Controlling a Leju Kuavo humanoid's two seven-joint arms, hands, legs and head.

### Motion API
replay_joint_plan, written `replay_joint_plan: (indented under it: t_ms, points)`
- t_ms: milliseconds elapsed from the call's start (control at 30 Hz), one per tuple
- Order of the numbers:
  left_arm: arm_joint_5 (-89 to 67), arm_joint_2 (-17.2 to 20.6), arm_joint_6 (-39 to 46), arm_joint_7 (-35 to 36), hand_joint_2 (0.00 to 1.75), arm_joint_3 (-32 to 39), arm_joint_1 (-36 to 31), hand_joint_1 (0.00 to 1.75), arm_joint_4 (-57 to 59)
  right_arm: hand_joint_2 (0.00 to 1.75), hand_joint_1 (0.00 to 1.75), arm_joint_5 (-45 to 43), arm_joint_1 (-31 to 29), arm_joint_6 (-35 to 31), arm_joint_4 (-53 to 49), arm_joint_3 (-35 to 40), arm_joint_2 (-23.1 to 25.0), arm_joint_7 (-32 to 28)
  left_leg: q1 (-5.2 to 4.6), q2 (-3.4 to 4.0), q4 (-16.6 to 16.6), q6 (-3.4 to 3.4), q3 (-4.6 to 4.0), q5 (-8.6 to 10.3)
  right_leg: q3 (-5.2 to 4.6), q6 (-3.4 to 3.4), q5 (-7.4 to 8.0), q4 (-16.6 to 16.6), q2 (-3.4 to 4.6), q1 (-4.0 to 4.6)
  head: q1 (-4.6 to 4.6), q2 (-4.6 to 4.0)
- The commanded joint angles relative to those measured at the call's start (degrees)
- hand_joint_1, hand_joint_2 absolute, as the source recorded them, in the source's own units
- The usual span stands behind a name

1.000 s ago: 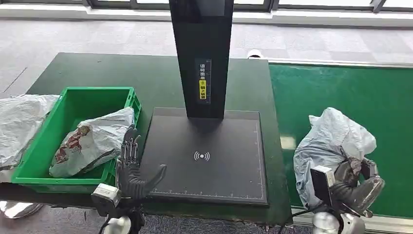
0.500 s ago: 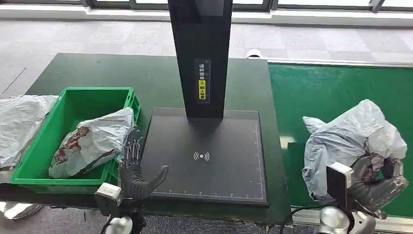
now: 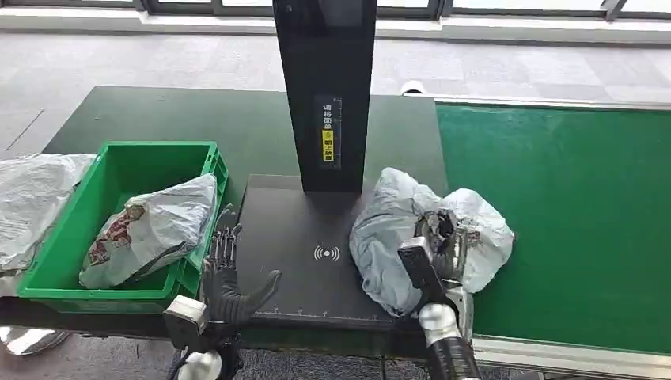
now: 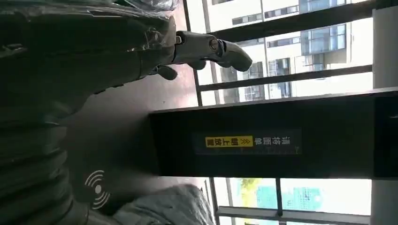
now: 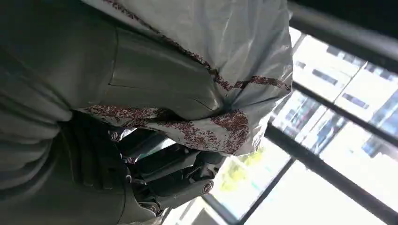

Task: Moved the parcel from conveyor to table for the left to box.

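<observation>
The crumpled pale grey plastic mailer parcel (image 3: 396, 229) sat over the right part of the flat black scanner pad (image 3: 293, 237) on the dark green table (image 3: 198, 119), its right side bulging past the pad's edge toward the bright green conveyor belt (image 3: 554, 214). Whether its underside rested fully on the pad or hung just above could not be told from the head view. The right hand (image 3: 439, 241) gripped the parcel from the near side; in the right wrist view the fingers (image 5: 183, 176) were curled into the bag's gathered, red-printed fold, so the grasp was firm.

The left hand (image 3: 225, 273) hovered at the pad's near left corner, fingers spread and holding nothing. Just beside it stood the green plastic crate (image 3: 47, 261), with another grey mailer bag (image 3: 150, 226) lying inside, and a further grey bag (image 3: 32, 198) lay outside the crate on the far left. The black upright scanner column (image 3: 328, 87) rose from the pad's far edge.

Judgement: step in hand was setting the parcel down on the scanner pad. To do it well, the parcel should be lowered fully onto the pad, nearer its centre, before letting go, clear of the column. The fingers should open slowly, since loose film may snag on them and drag the bag back. The left hand should stay clear.
</observation>
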Motion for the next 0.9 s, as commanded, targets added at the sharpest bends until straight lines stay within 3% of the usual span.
replay_joint_plan:
  t_ms: [33, 400, 433, 700, 900]
  points:
    - [0.0, 0.5, 1.1, 0.2, 1.75, -1.3, -3.8, 0.00, 3.6, 1.75, 1.75, -1.5, -7.4, 2.7, 18.9, 7.5, -2.1, 0.2, 0.01, -0.05, -0.2, 0.06, 0.13, 0.05, 0.18, 0.02, 0.05, -0.2, -0.07, 0.02, 0.00, -0.02]
    - [-0.7, 0.6, 3.0, 0.2, 1.75, -2.3, -4.1, 0.00, 3.8, 1.75, 1.75, -1.0, -8.4, 5.1, 22.2, 8.1, -1.8, 1.9, 0.01, -0.09, -0.1, 0.04, 0.03, 0.04, 0.06, 0.00, 0.05, -0.1, -0.10, -0.02, 0.00, 0.00]
    - [-0.7, 0.6, 3.2, 0.2, 1.75, -2.4, -3.9, 0.00, 3.6, 1.75, 0.00, -0.6, -8.4, 3.5, 22.1, 8.1, -1.7, 3.0, 0.00, -0.11, 0.0, 0.03, 0.01, 0.02, 0.04, 0.00, 0.02, -0.1, -0.12, -0.02, 0.00, 0.00]
    - [-0.8, 0.5, 3.7, 0.2, 1.75, -2.2, -3.3, 0.00, 3.0, 1.75, 0.00, -0.3, -8.4, 0.7, 21.7, 7.6, -1.5, 3.7, 0.00, -0.07, -0.1, 0.04, 0.06, 0.02, 0.09, 0.01, 0.03, -0.1, -0.08, 0.00, 0.00, 0.00]
    - [-0.8, 0.4, 4.4, 0.2, 1.75, -2.1, -2.2, 0.00, 1.8, 1.75, 0.00, -2.1, -7.1, -9.1, 17.1, 5.2, -1.1, 0.2, -0.01, -0.09, -0.1, 0.05, 0.06, 0.04, 0.10, 0.01, 0.05, -0.1, -0.10, -0.01, 0.00, 0.00]
